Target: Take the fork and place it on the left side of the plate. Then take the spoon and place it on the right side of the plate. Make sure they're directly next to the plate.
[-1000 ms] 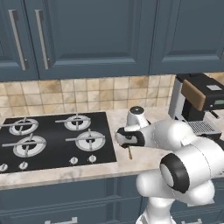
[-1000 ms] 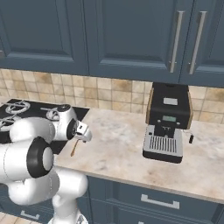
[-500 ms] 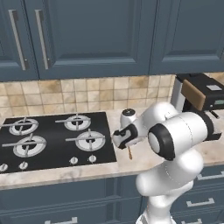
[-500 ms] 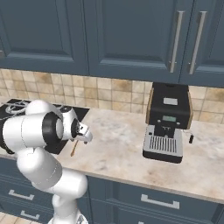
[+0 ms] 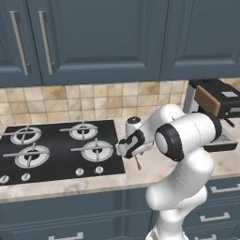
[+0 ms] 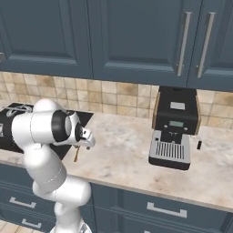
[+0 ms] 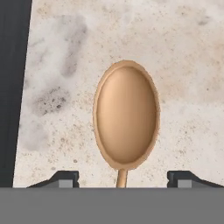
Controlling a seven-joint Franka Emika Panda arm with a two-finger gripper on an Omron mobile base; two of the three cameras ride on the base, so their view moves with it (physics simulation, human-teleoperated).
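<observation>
The orange-brown wooden spoon [image 7: 126,116] lies on the pale marbled counter [image 7: 183,65], its round bowl just ahead of my gripper [image 7: 122,179]. Its thin handle runs back between the two dark fingertips [image 7: 65,178], which stand wide apart and do not touch it. The gripper is open. In the left base view the gripper [image 5: 126,150] hangs low over the counter just right of the cooktop, with the spoon [image 5: 138,162] poking out below it. From the right base view the gripper [image 6: 86,141] sits above the spoon [image 6: 76,154]. The fork and the plate are out of view.
A black gas cooktop [image 5: 61,150] lies directly left of the spoon; its dark edge [image 7: 13,87] runs along the left of the hand view. A coffee machine [image 6: 175,127] stands on the counter to the right. Dark blue cabinets hang above. The counter's front edge is close.
The arm's elbow has swung round, and the hand has shifted slightly left and settled lower over the spoon. The spoon itself has turned slightly.
</observation>
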